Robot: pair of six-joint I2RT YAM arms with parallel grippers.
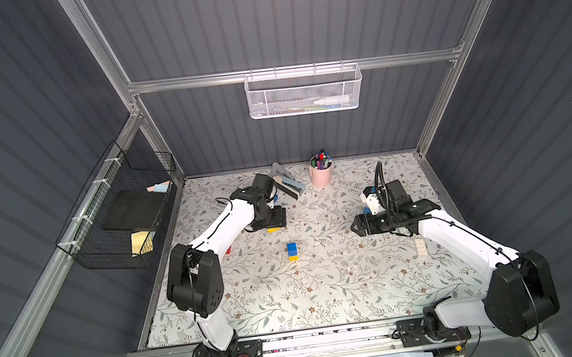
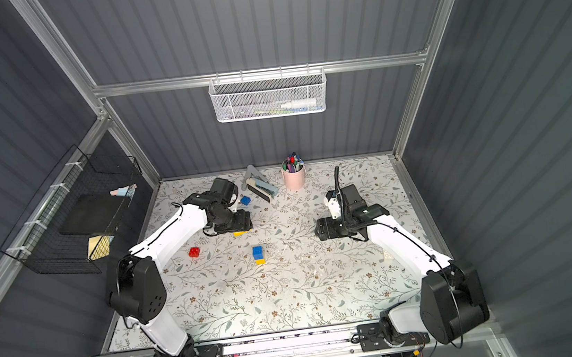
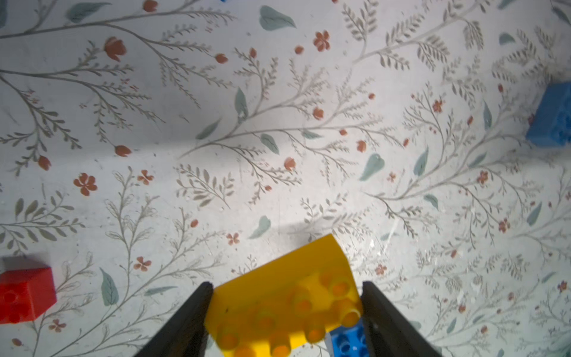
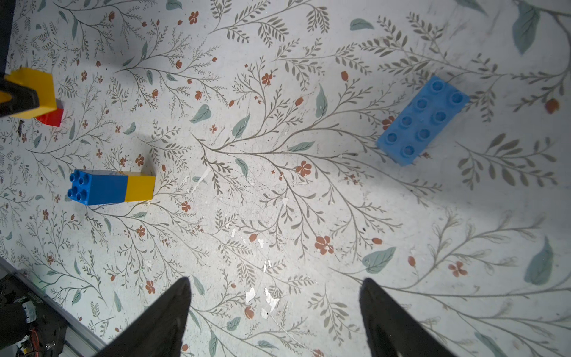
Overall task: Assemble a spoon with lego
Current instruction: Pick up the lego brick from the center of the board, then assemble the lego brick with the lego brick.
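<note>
The left gripper (image 3: 287, 284) is clamped on a yellow brick (image 3: 278, 287). Its two dark fingers (image 3: 191, 318) press the brick's short ends, spread as wide as the brick is long. The brick sits tilted between them with its studs facing the wrist camera. Just under it, against one finger, a blue brick (image 3: 347, 341) shows in part; whether the two touch I cannot tell. A red brick (image 2: 194, 252) lies on the mat (image 1: 325, 291) near this gripper, on the side toward its arm's base.

The right gripper (image 4: 275, 279) is spread wide and empty, hovering above the mat with nothing between its fingers. Ahead of it and off to one side, a light blue brick (image 4: 421, 120) lies studs up, well apart from the fingertips.

The spoon (image 4: 111, 187), here a blue block joined to a yellow one, stands upright on the mat between the two grippers. It touches neither and is nearer the left one. A white brick (image 1: 420, 246) lies beside the right forearm.
</note>
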